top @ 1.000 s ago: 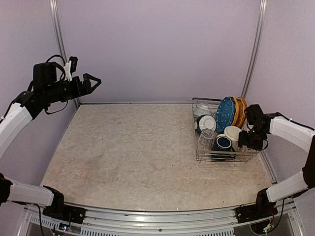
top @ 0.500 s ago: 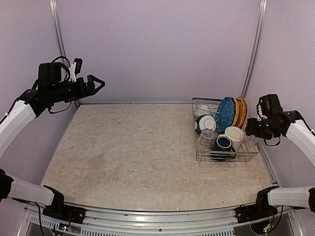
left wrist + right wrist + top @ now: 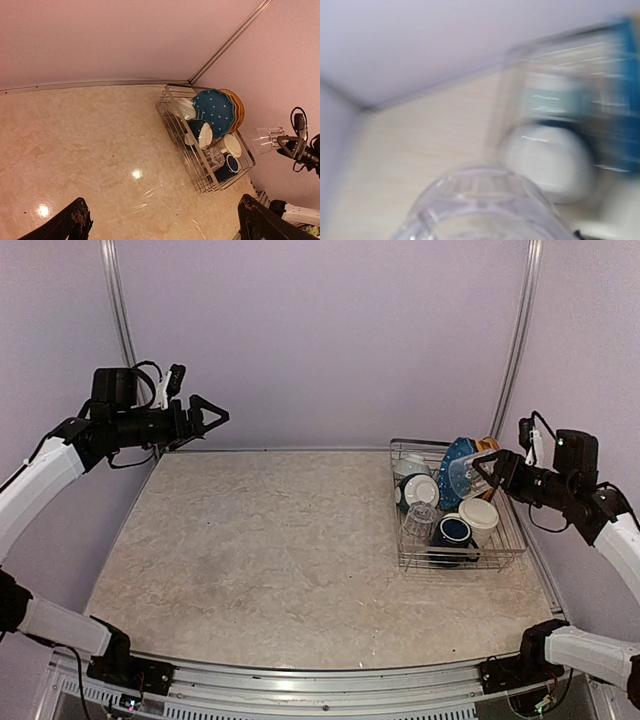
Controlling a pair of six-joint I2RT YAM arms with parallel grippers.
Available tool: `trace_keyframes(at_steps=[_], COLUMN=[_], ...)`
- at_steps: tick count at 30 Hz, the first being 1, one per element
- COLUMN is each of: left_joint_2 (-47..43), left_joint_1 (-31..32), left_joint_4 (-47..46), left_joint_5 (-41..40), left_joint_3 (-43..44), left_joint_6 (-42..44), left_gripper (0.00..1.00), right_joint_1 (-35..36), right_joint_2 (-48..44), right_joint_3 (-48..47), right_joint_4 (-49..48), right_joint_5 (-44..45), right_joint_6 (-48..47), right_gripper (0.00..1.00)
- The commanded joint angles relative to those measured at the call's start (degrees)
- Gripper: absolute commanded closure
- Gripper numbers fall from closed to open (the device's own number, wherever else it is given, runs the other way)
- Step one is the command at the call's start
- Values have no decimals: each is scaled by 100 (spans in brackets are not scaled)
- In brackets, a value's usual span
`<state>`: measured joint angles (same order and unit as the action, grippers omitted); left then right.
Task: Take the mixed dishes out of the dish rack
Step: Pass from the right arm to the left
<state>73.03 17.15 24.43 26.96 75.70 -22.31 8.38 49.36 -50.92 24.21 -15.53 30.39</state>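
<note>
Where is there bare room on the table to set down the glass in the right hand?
Everything left of the dish rack is bare tabletop, out to the left wall and near rail. A narrower strip lies in front of the rack. The rack itself is crowded.

My right wrist view is all smeared. The clear glass tumbler (image 3: 485,210) is cut off by the bottom edge, and in the dish rack (image 3: 555,45) I cannot tell if the pale round shape (image 3: 549,167) is a mug or a bowl. In the left wrist view my left fingers (image 3: 75,225) are cut off below. From above, the orange-yellow plate (image 3: 489,445) is mostly hidden behind the blue plate (image 3: 458,453).
</note>
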Motion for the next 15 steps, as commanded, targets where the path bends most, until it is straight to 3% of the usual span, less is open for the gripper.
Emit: trace_keyframes(at_steps=[1, 7, 15], left_joint_2=[208, 540, 786], left_joint_1=[25, 202, 527], left_joint_4=[-672, -1921, -2804], left_joint_5=[1639, 3056, 3524], left_joint_3=[5, -359, -611], left_joint_6=[-586, -1510, -1981], left_gripper=[1, 1, 5], right_joint_1=[579, 1891, 2931], right_joint_2=[114, 1344, 3346], right_joint_3=[902, 846, -122], right_joint_4=[-3982, -6037, -7821], right_joint_5=[-1872, -1134, -813], right_joint_6=[1674, 1971, 2137], right_gripper=[100, 100, 100])
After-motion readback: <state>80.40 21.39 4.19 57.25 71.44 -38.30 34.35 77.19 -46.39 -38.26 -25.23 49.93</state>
